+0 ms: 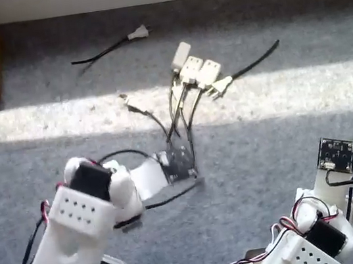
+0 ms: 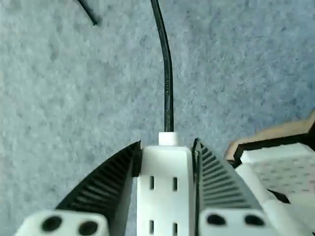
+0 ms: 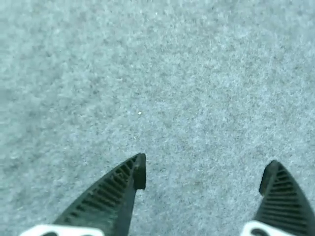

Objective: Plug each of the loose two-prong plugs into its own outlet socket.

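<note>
Left wrist view shows white outlet strip (image 2: 165,196), paired slots (image 2: 151,183), black cord (image 2: 167,88).

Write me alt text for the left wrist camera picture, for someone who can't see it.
The left gripper holds a white outlet strip between its black fingers; pairs of slots show on the strip's face. A black cord runs from the strip's end away across grey carpet.

Fixed high camera looks down on the grey carpeted desk (image 1: 294,121) from behind both arms. Wrist cameras peer closely past the left end effector (image 2: 167,144) and right end effector (image 3: 205,161). High and left views share the white plastic outlet strip (image 2: 165,187).
</note>
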Controlling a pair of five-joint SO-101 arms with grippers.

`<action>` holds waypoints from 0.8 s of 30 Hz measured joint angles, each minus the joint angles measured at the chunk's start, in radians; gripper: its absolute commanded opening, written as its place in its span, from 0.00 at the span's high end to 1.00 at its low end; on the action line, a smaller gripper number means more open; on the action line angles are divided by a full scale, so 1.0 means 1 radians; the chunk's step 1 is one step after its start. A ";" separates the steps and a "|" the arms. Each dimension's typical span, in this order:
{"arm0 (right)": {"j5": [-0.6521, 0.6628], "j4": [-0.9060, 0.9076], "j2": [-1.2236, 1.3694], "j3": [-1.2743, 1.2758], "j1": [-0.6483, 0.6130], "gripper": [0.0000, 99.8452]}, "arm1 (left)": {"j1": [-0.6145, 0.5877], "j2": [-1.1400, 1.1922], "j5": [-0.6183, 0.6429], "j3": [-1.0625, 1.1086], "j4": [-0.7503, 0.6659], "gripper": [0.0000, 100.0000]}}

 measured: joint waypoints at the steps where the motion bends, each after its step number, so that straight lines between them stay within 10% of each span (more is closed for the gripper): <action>1: 0.000 0.000 0.000 0.000 0.000 0.64 | 0.055 -0.080 0.026 0.069 -0.032 1.00; 10: 0.000 0.000 0.000 0.000 0.000 0.64 | 0.233 -0.285 0.123 0.310 -0.321 1.00; 24: 0.000 0.000 0.000 0.000 0.000 0.64 | 0.241 0.209 0.126 0.305 -0.715 1.00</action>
